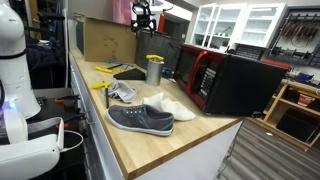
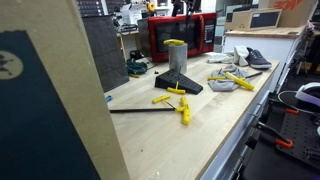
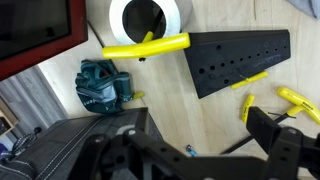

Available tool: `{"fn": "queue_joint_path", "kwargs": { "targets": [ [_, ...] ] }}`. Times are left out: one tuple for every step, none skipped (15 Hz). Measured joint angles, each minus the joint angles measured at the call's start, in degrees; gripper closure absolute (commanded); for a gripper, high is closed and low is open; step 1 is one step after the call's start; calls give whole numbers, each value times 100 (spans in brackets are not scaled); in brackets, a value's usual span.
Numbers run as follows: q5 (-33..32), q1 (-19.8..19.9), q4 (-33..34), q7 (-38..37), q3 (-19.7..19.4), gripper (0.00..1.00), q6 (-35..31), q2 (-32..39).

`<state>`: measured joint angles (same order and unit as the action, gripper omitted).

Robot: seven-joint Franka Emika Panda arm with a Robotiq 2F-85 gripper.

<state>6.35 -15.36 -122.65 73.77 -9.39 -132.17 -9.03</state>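
Observation:
My gripper [image 3: 200,142] is open and empty, hanging high above the wooden table; it shows at the top of an exterior view [image 1: 143,19]. Below it stands a metal cup [image 3: 150,18] with a yellow-handled tool [image 3: 146,47] standing in it. The cup shows in both exterior views [image 1: 154,70] [image 2: 176,60]. Next to the cup lies a black perforated plate [image 3: 238,58] [image 2: 182,86]. Loose yellow-handled tools [image 3: 296,101] [image 2: 176,97] lie by the plate. A teal object [image 3: 100,88] [image 2: 138,67] sits on the other side of the cup.
A grey shoe [image 1: 140,119] and a white cloth [image 1: 172,106] lie near the table's end. A red-fronted microwave [image 1: 205,76] [image 2: 180,36] stands along the table's edge. A cardboard box [image 1: 105,38] stands at the far end. A thin black rod [image 2: 140,110] lies on the wood.

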Motion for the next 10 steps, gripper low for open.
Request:
{"fn": "queue_joint_path", "kwargs": {
  "targets": [
    [0,2,4,0,0,0,-1,0],
    [0,60,2,-10,58,0,7,0],
    [-1,172,-6,-24,180,0,23,11],
    [-3,261,-18,-58,299,0,27,32],
    [-5,320,-25,-85,410,0,34,64],
    [-5,359,-26,-87,507,0,55,106],
    [-31,396,-27,-125,591,0,58,149],
    [-92,443,-26,-249,668,0,58,187],
    [-154,502,-27,-429,732,0,42,223],
    [-205,559,-27,-650,773,0,12,253]
  ]
}}
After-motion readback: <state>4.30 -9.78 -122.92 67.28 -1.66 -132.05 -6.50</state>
